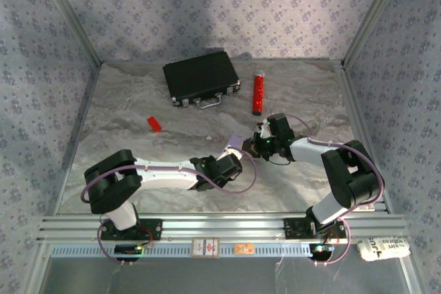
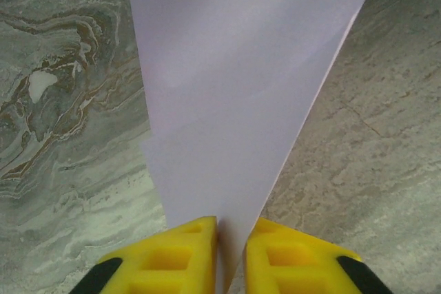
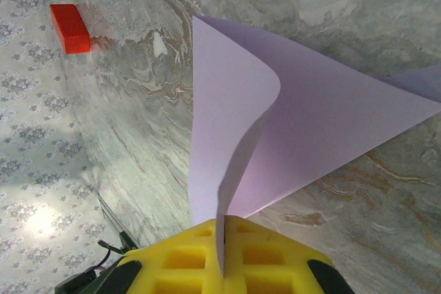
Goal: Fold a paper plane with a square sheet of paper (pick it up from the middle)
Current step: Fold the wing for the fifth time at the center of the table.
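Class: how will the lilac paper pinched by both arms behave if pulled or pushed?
Probably floppy: the lilac paper curls above the right fingers. Likely light, being a thin sheet. Held by the left fingers too, it may tear if pulled.

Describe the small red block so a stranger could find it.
Find the black case, far across the table. Nearer the viewer, to its left, the small red block lies alone. Unlike the long red cylinder right of the case, it is short and boxy.
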